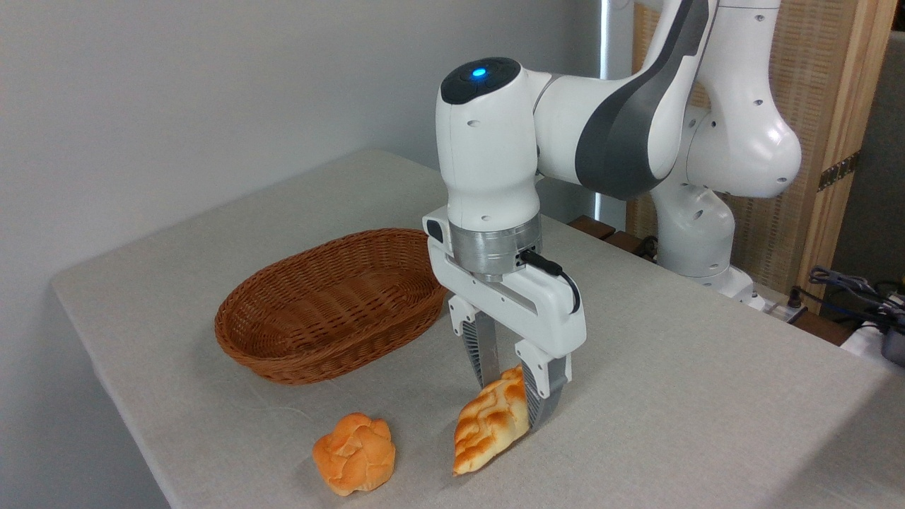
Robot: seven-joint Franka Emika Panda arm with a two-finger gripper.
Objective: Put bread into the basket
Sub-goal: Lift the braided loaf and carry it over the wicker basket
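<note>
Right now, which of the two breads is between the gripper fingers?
The long braided loaf, its upper end between the open fingers of the gripper. The round orange bun lies apart, untouched.

The bread [488,428] is an elongated braided loaf, pale yellow with golden-brown ridges and pointed ends. It lies on the counter, the far end between the two open fingers of the pincer [510,403]. The basket [332,304] is an oval, shallow, reddish-brown wicker vessel. It stands upright on the counter, behind and left of the bread, apart from it, with nothing visible inside.
</note>
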